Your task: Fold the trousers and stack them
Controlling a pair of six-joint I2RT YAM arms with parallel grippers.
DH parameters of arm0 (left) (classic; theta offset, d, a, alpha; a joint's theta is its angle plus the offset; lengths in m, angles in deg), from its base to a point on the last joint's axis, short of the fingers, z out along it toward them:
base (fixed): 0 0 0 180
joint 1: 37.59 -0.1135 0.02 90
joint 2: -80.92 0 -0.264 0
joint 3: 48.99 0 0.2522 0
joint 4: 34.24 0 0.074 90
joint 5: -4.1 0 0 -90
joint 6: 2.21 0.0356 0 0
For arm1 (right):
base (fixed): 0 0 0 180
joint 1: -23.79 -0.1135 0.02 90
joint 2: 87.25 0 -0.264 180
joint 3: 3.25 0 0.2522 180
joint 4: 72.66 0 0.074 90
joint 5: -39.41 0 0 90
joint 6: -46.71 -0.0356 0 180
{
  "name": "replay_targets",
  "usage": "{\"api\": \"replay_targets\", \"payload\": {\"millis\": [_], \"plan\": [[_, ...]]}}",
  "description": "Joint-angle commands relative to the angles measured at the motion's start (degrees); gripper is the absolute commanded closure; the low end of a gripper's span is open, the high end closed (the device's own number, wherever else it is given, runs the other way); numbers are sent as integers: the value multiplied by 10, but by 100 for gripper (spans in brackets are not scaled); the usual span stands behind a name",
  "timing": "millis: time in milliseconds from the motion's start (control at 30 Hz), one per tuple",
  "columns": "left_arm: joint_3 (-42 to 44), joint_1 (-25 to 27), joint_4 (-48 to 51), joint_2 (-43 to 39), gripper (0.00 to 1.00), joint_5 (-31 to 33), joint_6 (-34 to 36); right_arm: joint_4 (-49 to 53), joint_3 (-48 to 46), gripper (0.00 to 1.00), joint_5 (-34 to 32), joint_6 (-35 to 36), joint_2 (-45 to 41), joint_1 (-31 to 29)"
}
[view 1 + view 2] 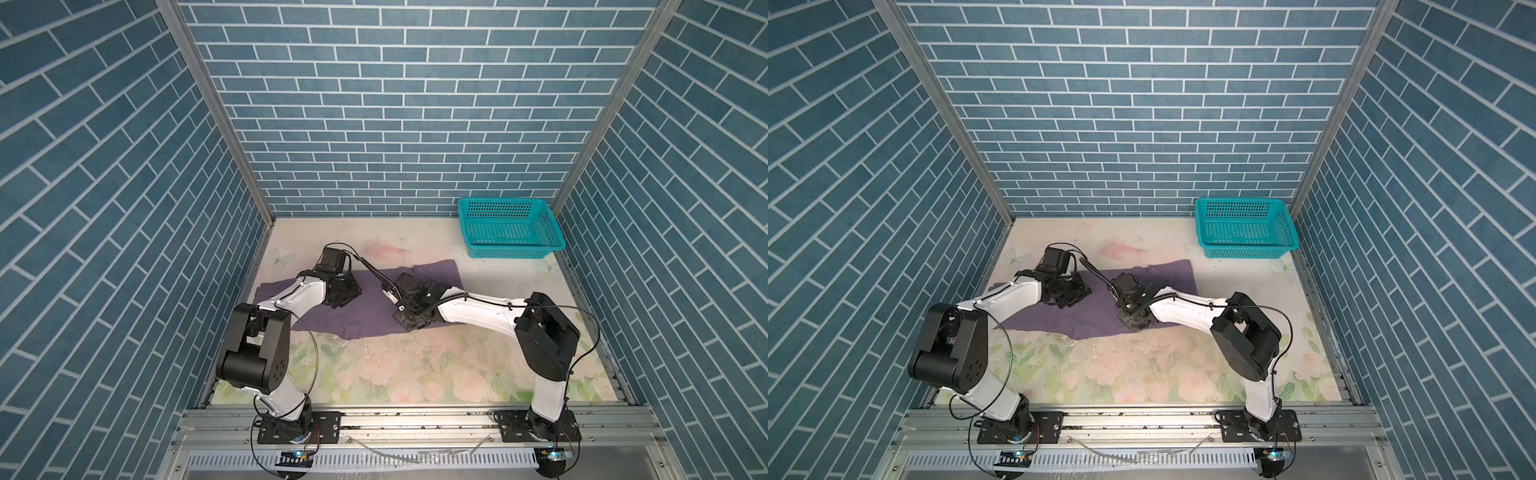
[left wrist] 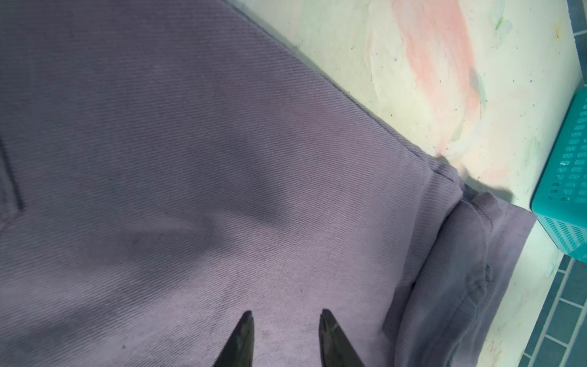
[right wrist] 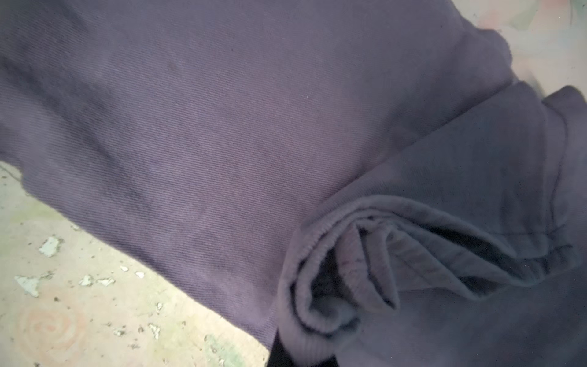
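Trousers (image 1: 365,309): lying as one long purple band across the middle of the tabletop (image 1: 415,370), well apart from the teal basket (image 1: 511,249) sitting in the far right corner. Seeming already doubled lengthwise, so probably standing somewhere near halfway through the folding. Bunching up in loose layers at the waistband end on the right rather than lying flat. Hovering just over smooth cloth with the left gripper (image 2: 286,314), jaws released and pinching nothing. Clenching the right gripper (image 1: 409,324) low on the right part of the band, apparently grasping the gathered waistband, though hiding its jaws under cloth in the wrist view. Judging what is left: flattening that bunched end, folding the band across its length into a compact packet, then stacking it.
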State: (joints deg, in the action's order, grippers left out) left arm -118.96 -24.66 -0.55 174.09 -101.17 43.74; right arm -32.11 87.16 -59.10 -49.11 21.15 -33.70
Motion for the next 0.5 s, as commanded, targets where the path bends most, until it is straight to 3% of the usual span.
{"api": "replay_targets", "payload": {"millis": [0,33,133,333,467], "plan": [[-11,-3,5,9,53,-9,4,12,8,81,-4,27,6,-7],[-11,-2,1,9,49,-13,4,12,7,68,2,26,7,-11],[-16,-1,0,3,46,-18,11,7,10,54,52,30,3,-22],[-55,19,35,-11,45,-1,55,80,34,61,178,40,-42,-29],[-108,56,63,12,42,9,85,44,-38,61,185,10,-148,-22]]}}
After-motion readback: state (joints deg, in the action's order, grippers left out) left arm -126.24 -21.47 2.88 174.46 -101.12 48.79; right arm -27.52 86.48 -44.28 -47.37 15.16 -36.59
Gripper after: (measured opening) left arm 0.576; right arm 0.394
